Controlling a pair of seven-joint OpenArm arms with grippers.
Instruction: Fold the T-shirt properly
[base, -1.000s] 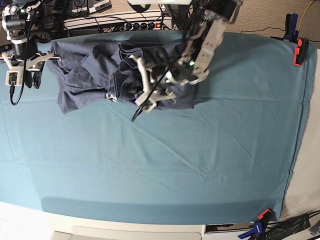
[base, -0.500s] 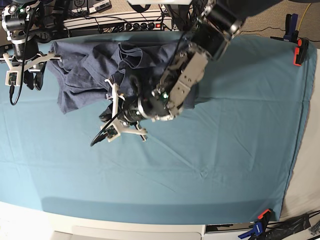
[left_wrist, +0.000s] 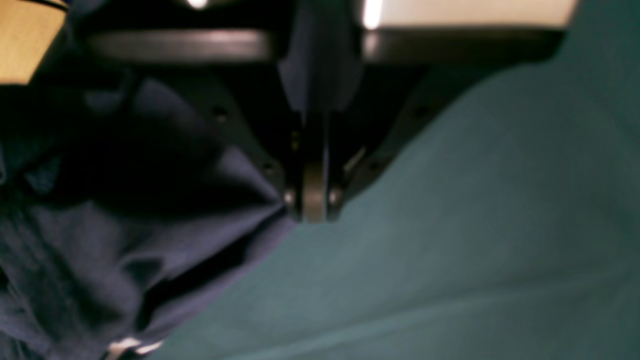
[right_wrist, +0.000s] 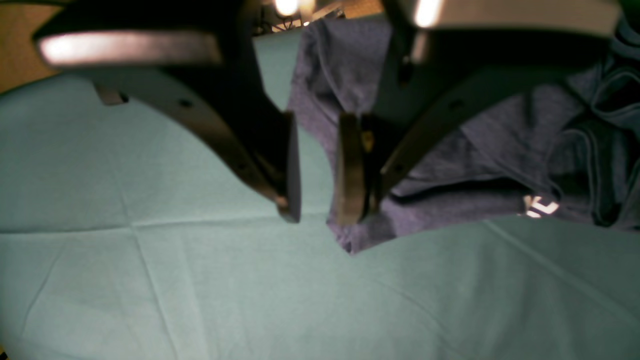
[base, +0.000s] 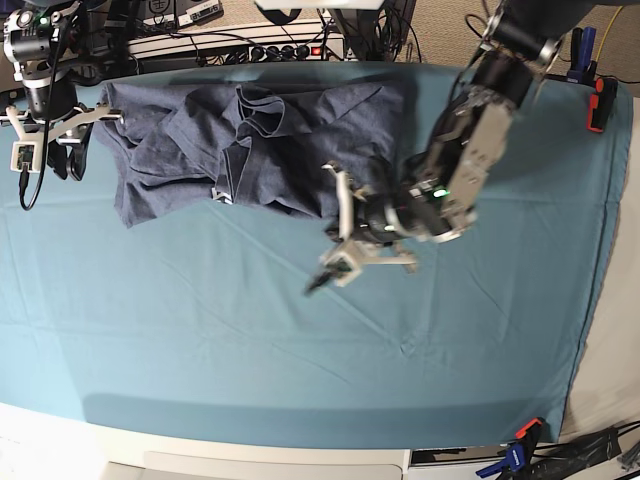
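Note:
The slate-blue T-shirt (base: 180, 140) lies crumpled along the far edge of the teal table cloth (base: 300, 350), with a white tag (base: 222, 195) at its near hem. My left gripper (base: 335, 228) sits at the shirt's near right edge. In the left wrist view its jaws (left_wrist: 315, 200) are pressed together, and folds of the shirt (left_wrist: 150, 235) run into the tips. My right gripper (base: 62, 155) hangs by the shirt's left side. Its fingers (right_wrist: 345, 170) stand apart with nothing between them, high above the table.
Power strips and cables (base: 230, 40) crowd the space behind the table. An orange clamp (base: 598, 105) grips the cloth at the far right edge, and a blue and orange one (base: 520, 440) holds the near right corner. The left arm (base: 470, 140) reaches in from the upper right.
The left arm swung from the shirt's middle towards the near left, then back right to the shirt's near right edge. The right arm has stayed still.

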